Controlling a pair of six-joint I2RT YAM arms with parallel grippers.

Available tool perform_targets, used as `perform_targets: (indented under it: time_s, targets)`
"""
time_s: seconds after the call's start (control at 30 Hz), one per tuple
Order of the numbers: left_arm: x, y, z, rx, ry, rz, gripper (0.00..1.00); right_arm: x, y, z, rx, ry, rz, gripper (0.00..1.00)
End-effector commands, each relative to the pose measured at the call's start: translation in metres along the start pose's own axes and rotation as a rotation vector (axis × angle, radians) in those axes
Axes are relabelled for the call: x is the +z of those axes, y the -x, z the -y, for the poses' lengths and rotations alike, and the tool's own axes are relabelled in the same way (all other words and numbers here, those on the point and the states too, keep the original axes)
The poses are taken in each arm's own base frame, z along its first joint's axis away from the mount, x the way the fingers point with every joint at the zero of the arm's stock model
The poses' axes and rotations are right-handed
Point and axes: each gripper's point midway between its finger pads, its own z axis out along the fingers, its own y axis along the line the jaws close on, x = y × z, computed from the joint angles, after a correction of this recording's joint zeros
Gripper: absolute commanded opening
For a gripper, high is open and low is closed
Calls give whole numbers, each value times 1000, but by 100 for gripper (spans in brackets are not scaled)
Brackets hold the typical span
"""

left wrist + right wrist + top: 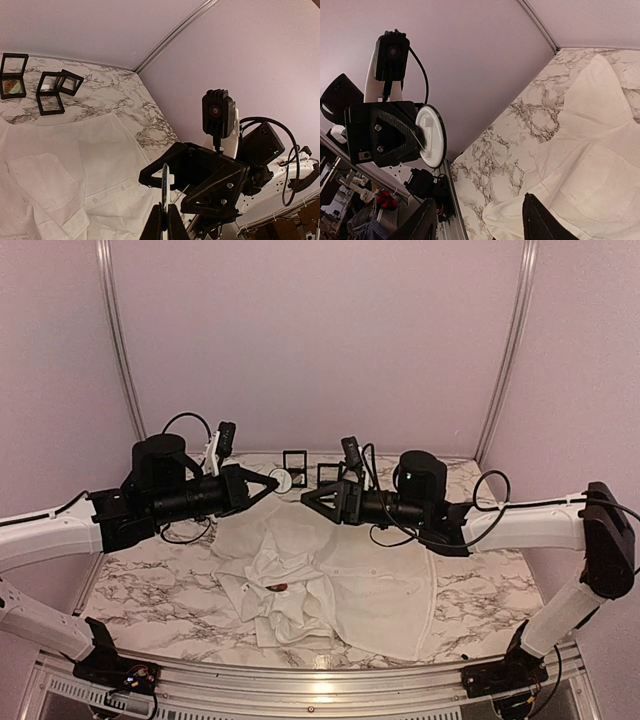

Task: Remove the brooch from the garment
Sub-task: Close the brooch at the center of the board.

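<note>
The shirt [380, 590] lies crumpled at the near centre of the table [150, 600], with a reddish speck [281, 587] on its folds that is too small to identify. Above its far edge, your left gripper [275, 480] is clamped on the rim of a white disc [431, 136], probably the brooch, held clear of the cloth. Your right gripper [480, 222] faces it, jaws apart and empty. Hold that pinch firm and back the right arm straight off, because the wrists crowd each other. The black frames [50, 92] stand just beyond.

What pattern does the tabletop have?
The table is white marble with dark grey veins; the left wrist view shows it best.
</note>
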Motion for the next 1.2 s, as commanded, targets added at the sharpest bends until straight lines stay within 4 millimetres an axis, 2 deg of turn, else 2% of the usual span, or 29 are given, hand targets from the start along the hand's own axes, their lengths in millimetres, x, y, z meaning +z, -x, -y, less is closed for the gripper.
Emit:
perform_targets:
  time_s: [0.0, 0.3, 0.57, 1.17]
  targets:
    - [9, 23, 23, -31, -138, 110, 0, -5, 20, -23, -13, 95, 81, 57]
    - [20, 21, 31, -51, -201, 111, 0, -11, 39, -43, -15, 186, 167, 55]
    - [22, 15, 43, -40, -254, 93, 0, -6, 43, -46, 9, 223, 177, 49]
    - [25, 1, 45, -20, -248, 54, 0, -7, 44, -49, 33, 247, 191, 30]
